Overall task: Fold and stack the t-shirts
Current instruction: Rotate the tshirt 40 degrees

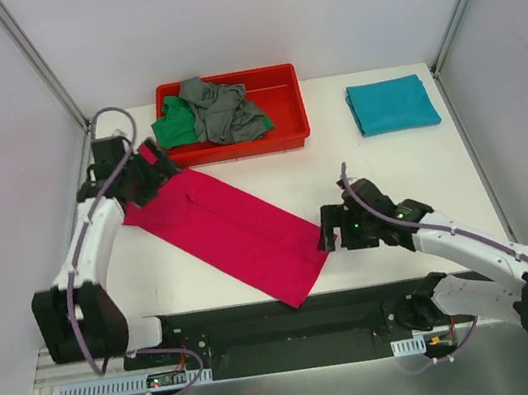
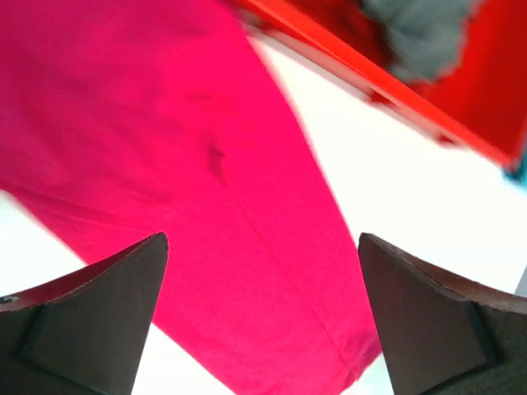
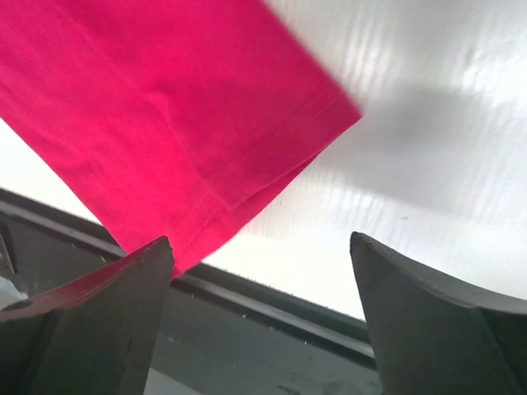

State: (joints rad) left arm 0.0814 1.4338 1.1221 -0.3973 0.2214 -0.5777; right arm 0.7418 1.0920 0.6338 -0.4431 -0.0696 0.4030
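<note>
At the near edge a black strip (image 1: 294, 316) borders the white table (image 1: 394, 186), with white walls around. The magenta-pink t-shirt (image 1: 230, 234) lies flat in a long diagonal band. The right gripper (image 1: 327, 232) is over its near hem and the left gripper (image 1: 152, 168) at its far end, both with fingers spread, holding nothing. Beyond, the green t-shirt (image 1: 172, 130) and grey t-shirt (image 1: 224, 111) sit crumpled in the red tray (image 1: 295, 138) — the teal t-shirt (image 1: 390, 103) lies folded, far right.

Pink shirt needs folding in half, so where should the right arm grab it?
Grip the hem corner at its near end, coming from the right, where the right end effector hovers open. The pink shirt lies flat in a long diagonal strip, that corner jutting onto the table.
</note>
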